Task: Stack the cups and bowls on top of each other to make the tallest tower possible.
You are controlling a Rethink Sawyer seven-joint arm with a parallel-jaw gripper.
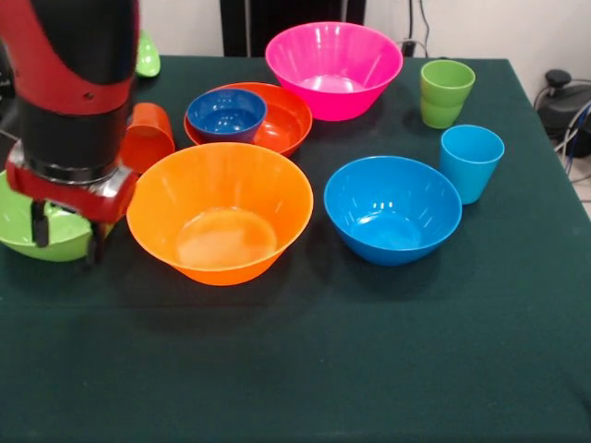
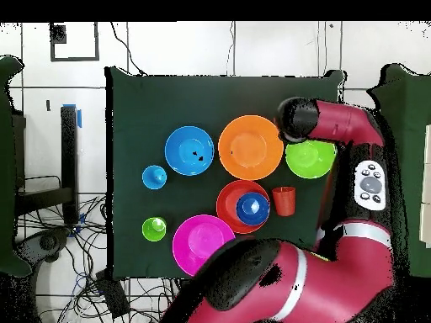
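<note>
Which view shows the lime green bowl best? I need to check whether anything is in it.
The overhead view: the lime green bowl shows nearly whole from above and its inside looks empty, though the arm covers its upper-left rim. In the front view the gripper and arm hide much of the bowl at the picture's left edge.

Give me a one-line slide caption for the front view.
Sawyer gripper poised over a lime green bowl, beside the large orange bowl, with no tower started.

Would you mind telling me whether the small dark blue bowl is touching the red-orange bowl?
Touching: the front view shows the small dark blue bowl sitting inside the red-orange bowl, resting on its inner surface.
</note>
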